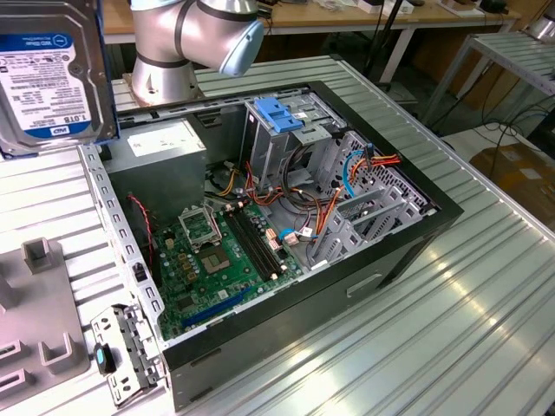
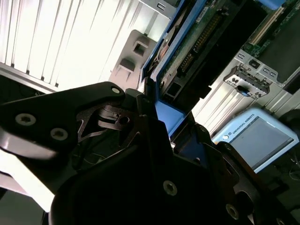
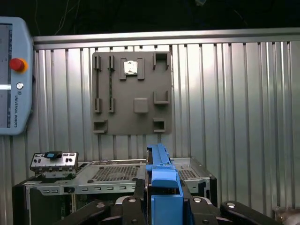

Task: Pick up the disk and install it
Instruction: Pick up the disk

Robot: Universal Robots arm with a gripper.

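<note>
Exterior view: the disk (image 1: 48, 74) hangs high in the air, at that view's left of the open computer case (image 1: 416, 227), not yet installed.

In the first wrist view the gripper (image 3: 164, 202) is clamped on the disk's blue side rail, and the second wrist view shows the bare circuit board. Gripping by the rail probably keeps the fingers off label and board. The metal cage (image 1: 282, 121) with the blue top stands inside the case, well apart from the disk.

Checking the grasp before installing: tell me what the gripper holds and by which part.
The gripper holds the disk, clamped on the blue side rail along one edge of the drive.
</note>
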